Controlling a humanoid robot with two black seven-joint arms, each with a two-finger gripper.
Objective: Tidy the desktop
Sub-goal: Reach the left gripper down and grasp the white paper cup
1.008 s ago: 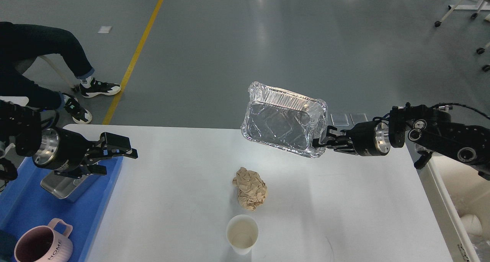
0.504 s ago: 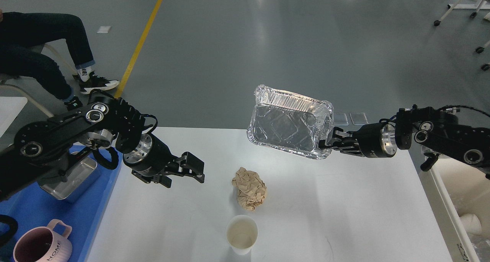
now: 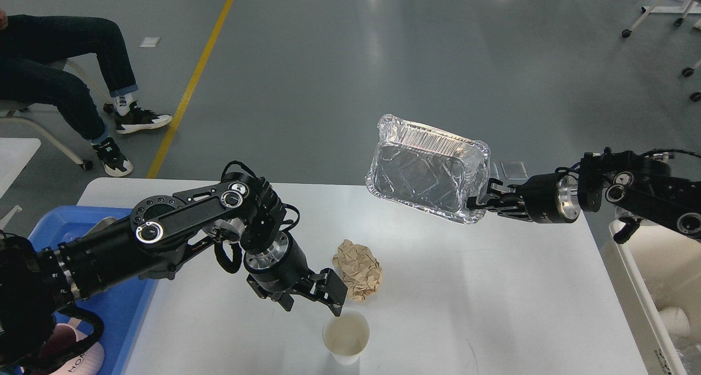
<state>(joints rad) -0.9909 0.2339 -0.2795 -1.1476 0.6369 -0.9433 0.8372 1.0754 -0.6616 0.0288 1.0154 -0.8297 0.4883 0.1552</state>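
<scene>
Step in hand: clearing litter off worktop (image 3: 493, 309), white, filling lower view.
Right gripper (image 3: 482, 202) clamped on corner of foil tray (image 3: 427, 175), held aloft beyond cup, over worktop's far edge.
Left gripper (image 3: 312, 298) parted, empty, just beside paper cup (image 3: 346, 339), crumpled paper ball (image 3: 358, 270) near.
Next, likely: carry tray toward cream bin (image 3: 651, 276), right of cup; left gripper closes on cup rim without tipping it.

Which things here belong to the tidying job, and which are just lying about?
In the job:
foil tray, held by right end effector
paper cup
crumpled paper
desktop

Lying about:
blue tray
pink mug
seated person
</scene>
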